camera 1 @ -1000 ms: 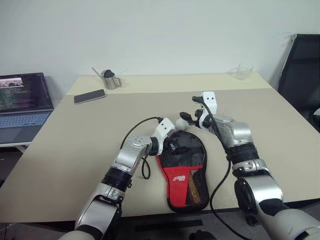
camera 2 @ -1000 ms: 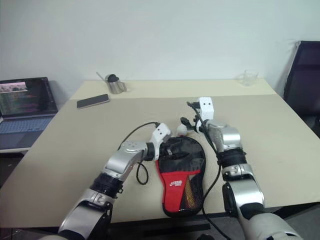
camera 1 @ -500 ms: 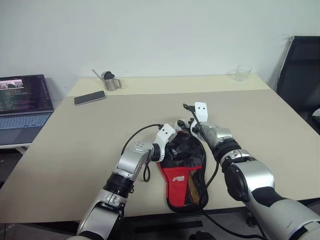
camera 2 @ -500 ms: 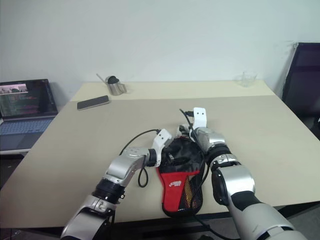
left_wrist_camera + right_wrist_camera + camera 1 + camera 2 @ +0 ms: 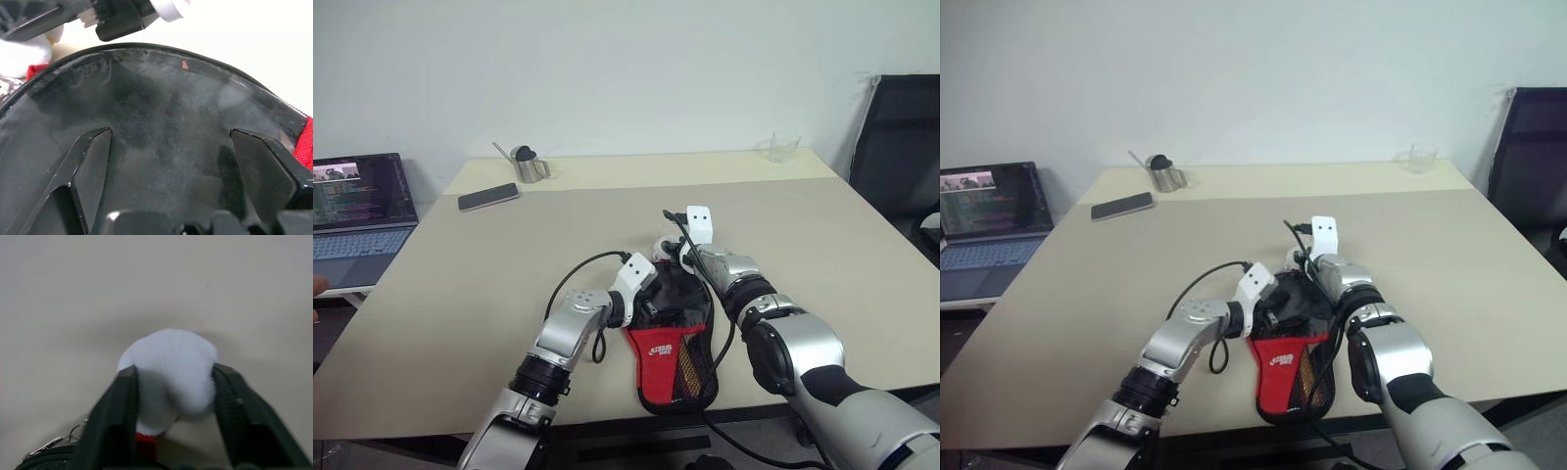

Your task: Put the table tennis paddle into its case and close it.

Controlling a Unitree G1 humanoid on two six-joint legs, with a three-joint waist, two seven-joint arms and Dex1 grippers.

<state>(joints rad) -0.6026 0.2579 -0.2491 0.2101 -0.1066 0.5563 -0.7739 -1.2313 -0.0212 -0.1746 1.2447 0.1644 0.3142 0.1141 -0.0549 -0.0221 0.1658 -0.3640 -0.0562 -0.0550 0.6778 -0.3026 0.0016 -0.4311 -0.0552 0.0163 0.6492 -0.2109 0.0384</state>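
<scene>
The case (image 5: pixel 673 333) lies flat on the table (image 5: pixel 460 294), close to the near edge and about in the middle of it. It is black at its round far end and red lower down, with a small logo and a mesh pocket on the side toward the right edge. Its narrow end points at the near edge. The paddle cannot be made out for sure; in the left wrist view a dark, dusty round face lies inside the black rim of the case, but I cannot tell if that is the paddle or the fabric. The left gripper (image 5: pixel 171 147) sits on the round end of the case from the left side, and its two black fingers (image 5: pixel 90 161) stand wide apart over that dark face, not pinching anything. The right gripper (image 5: pixel 171 382) is at the far end of the case, and its fingers are squeezed onto the white fluffy pom-pom (image 5: pixel 171 367), one on each side. The pom-pom rests just past the far tip of the case, with a bit of red under it. Near the far left corner of the table lie a dark phone (image 5: pixel 488 195) and a small metal cup (image 5: pixel 527 163). A clear glass (image 5: pixel 784 146) stands near the far right corner. An open laptop (image 5: pixel 357 211) sits on a lower stand off the left edge. A black chair (image 5: pixel 901 147) stands past the right edge.
</scene>
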